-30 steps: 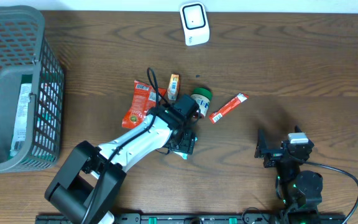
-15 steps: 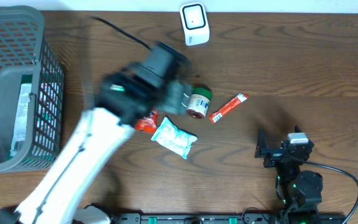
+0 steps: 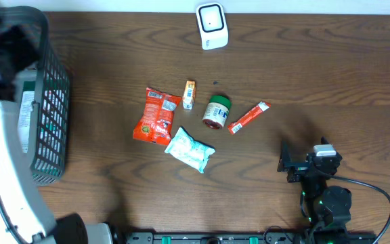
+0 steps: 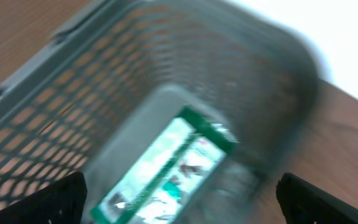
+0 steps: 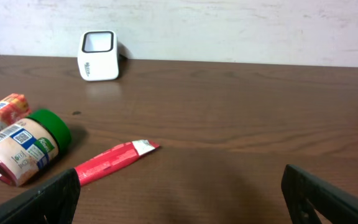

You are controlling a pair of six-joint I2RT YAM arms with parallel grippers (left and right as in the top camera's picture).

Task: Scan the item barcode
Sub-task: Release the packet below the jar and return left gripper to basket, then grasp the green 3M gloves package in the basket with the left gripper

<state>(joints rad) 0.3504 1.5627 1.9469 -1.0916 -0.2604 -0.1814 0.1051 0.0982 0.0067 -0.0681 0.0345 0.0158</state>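
I find the left gripper (image 4: 179, 204) with its jaws spread wide, one fingertip at each lower corner of its wrist view and nothing between them. It hangs above the grey plastic mesh basket (image 4: 73, 106), where a flat green-and-white packet (image 4: 166, 165) lies on the basket floor; this view is blurred, so I cannot read the print. The right gripper (image 5: 185, 200) is likewise spread wide and empty, low over the dark brown wooden table (image 3: 344, 81) near its 5 o'clock edge and facing 12 o'clock. From above, the basket sits at the table's 9 o'clock side with the white left arm (image 3: 2, 176) reaching over it. The white box-shaped barcode scanner (image 3: 211, 26) stands at the 12 o'clock edge. The loose items lie together near the table's centre, well apart from both grippers. A green-lidded brown jar (image 3: 215, 112) lies on its side with a barcode label showing in the right wrist view. A red stick sachet (image 3: 248, 116) is at the jar's 3 o'clock, a small orange carton (image 3: 189, 94) at its 10 o'clock, an orange-red snack bag (image 3: 156, 116) at its 9 o'clock, and a pale white-green pouch (image 3: 190, 150) at its 7 o'clock, just beside the bag.
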